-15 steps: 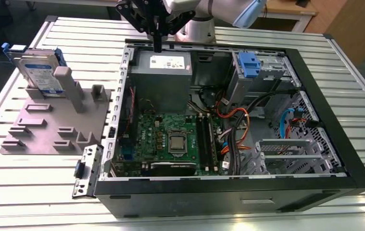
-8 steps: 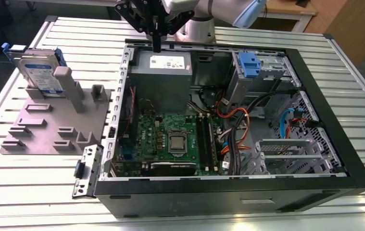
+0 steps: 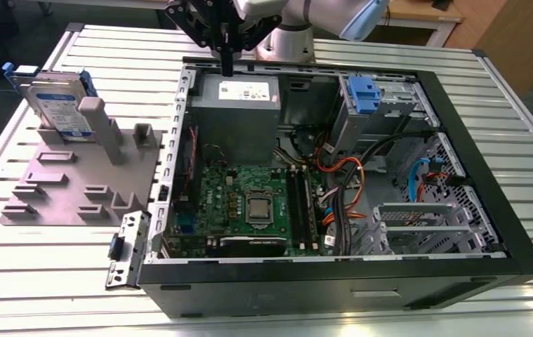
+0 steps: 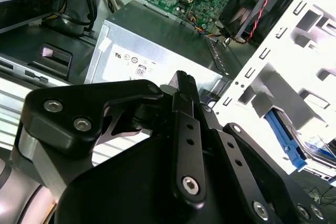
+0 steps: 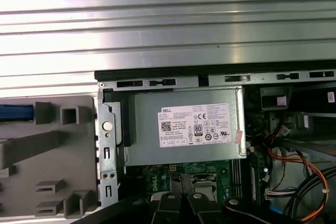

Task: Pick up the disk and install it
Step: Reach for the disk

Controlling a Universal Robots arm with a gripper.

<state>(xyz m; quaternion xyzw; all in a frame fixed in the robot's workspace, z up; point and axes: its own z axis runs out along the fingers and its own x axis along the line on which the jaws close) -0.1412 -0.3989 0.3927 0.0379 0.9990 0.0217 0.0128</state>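
Note:
The disk (image 3: pixel 56 102), a silver drive with a white-and-blue label in a blue carrier, stands upright in a slot of the grey fixture (image 3: pixel 69 184) at the exterior view's left, outside the computer case. Its blue edge (image 5: pixel 16 113) also shows in the first wrist view. My gripper (image 3: pixel 226 67) hangs over the back edge of the case, above the grey power supply box (image 3: pixel 236 105), well to the right of the disk. Its black fingers (image 4: pixel 185 95) lie together with nothing between them.
The open black computer case (image 3: pixel 491 168) holds a green motherboard (image 3: pixel 247 203), cables (image 3: pixel 350 182) and a grey drive cage with a blue tab (image 3: pixel 364 95). The case and fixture rest on a ribbed metal table (image 3: pixel 50 274). A loose bracket (image 3: pixel 126 249) lies by the case's front corner.

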